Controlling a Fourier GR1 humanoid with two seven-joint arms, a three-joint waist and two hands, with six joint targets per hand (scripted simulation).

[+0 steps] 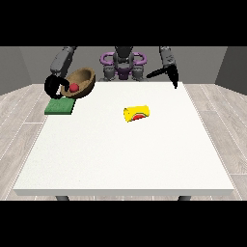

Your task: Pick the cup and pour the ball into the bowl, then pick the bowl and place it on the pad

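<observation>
Here, round wooden bowl (80, 82) tilted, red ball (74, 88) inside, flat green pad (60, 106) beside it

Bare test room, lab-like. Plain grey walls (231, 65), pale wood-plank floor (21, 108), one big white worktop (125, 154) in middle. Humanoid robot (123, 62) stands behind worktop. No home furniture visible, only few small props on worktop.
</observation>
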